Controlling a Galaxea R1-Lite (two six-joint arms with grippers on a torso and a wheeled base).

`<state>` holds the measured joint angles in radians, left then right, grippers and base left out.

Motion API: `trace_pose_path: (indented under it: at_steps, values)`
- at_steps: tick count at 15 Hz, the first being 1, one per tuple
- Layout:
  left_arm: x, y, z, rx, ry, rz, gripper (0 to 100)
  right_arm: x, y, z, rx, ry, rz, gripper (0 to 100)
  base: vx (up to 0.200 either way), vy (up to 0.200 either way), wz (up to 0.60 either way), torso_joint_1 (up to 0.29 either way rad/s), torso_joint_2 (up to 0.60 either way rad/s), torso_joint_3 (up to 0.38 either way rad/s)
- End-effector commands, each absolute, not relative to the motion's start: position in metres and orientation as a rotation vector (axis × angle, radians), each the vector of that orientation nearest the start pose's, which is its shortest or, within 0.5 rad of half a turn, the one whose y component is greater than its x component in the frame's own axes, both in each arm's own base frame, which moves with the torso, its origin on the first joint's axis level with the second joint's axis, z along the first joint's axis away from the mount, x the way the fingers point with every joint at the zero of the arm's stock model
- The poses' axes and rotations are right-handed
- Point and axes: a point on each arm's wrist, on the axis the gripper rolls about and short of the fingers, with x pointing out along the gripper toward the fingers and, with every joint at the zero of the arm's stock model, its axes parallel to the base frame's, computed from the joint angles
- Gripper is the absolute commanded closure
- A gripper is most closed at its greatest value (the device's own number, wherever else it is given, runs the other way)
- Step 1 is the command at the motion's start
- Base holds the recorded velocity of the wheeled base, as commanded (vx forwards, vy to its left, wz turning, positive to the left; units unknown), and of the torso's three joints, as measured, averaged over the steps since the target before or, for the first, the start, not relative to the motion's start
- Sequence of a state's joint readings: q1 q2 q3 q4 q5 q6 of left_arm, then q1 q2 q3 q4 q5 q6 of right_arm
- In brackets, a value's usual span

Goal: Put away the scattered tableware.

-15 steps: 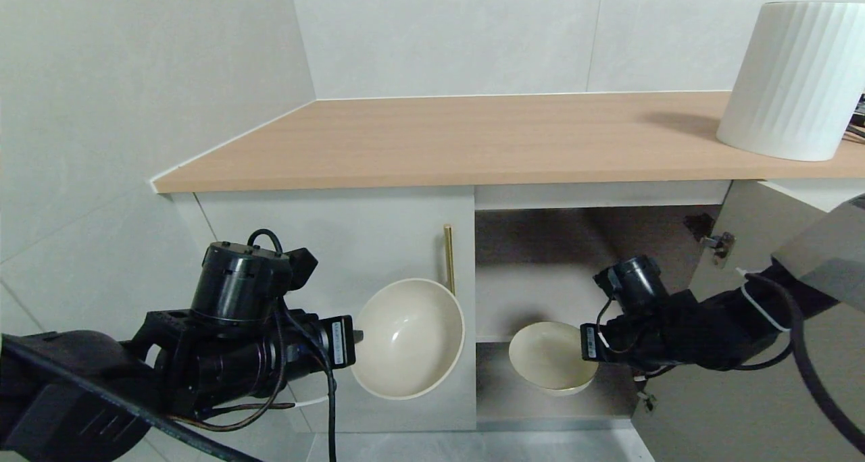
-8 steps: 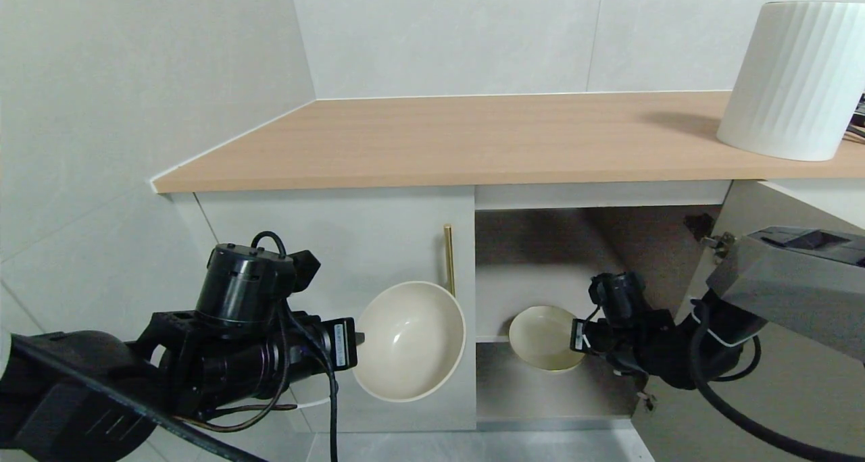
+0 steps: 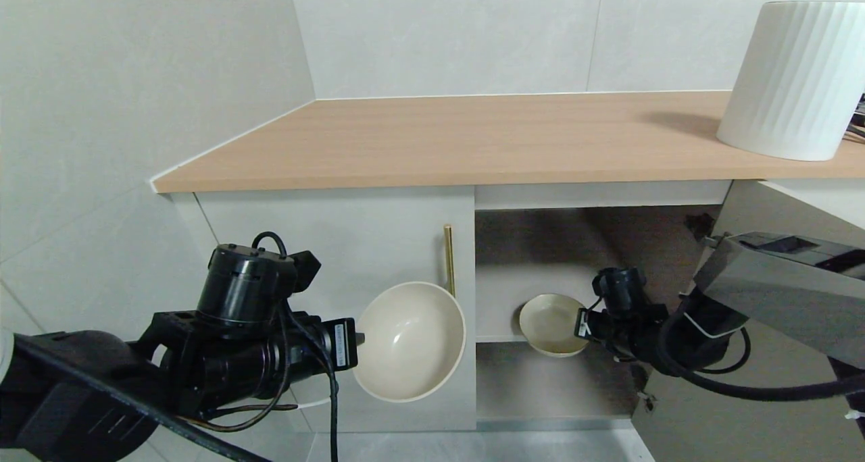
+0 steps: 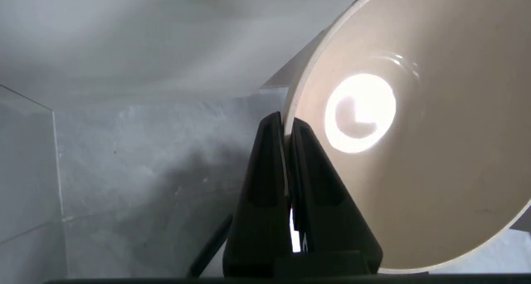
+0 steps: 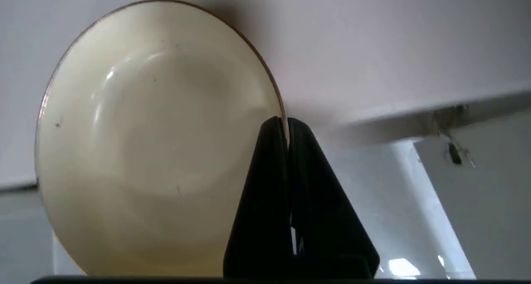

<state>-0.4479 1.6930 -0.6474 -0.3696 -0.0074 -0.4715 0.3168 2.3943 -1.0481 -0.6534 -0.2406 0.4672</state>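
While inside the open cabinet [image 3: 540,246], small bowl [image 3: 551,323] between right fingers [image 5: 267,201].

Above my left gripper [image 3: 360,340], a wooden counter [image 3: 473,138] meets pale tiled walls [image 3: 439,30]. Just beyond it is a shut cabinet door [image 3: 324,232] with a brass handle [image 3: 447,259]. My right gripper [image 3: 581,323] is at the open cabinet [image 3: 540,246], grey floor [image 3: 473,445] below.

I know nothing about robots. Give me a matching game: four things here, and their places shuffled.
Things: 1 large bowl; 2 small bowl; 3 white ribbed container; 4 gold handle.
Places: A on the countertop; B on the closed cabinet door; C in the left gripper; D in the right gripper, at the open cabinet.
Pairs: 1-C; 2-D; 3-A; 4-B.
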Motion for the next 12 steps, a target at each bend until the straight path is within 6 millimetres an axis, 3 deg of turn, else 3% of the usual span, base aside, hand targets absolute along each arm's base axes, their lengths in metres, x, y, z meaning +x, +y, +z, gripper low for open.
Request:
trace_pose_path:
  at_steps: [1, 9, 12]
  values:
    - [0.244, -0.117, 0.118, -0.295, 0.759, -0.269, 100, 0.401, 0.121, -0.022, 0.262, 0.664, -0.094, 100, 0.0, 0.0, 0.0, 0.0, 0.0, 0.0]
    - [0.243, -0.122, 0.114, -0.283, 0.775, -0.278, 100, 0.432, 0.119, -0.032, 0.287, 0.613, -0.108, 100, 0.0, 0.0, 0.0, 0.0, 0.0, 0.0]
    - [0.243, -0.122, 0.114, -0.283, 0.775, -0.279, 100, 0.443, 0.11, -0.036, 0.291, 0.592, -0.149, 100, 0.0, 0.0, 0.0, 0.0, 0.0, 0.0]
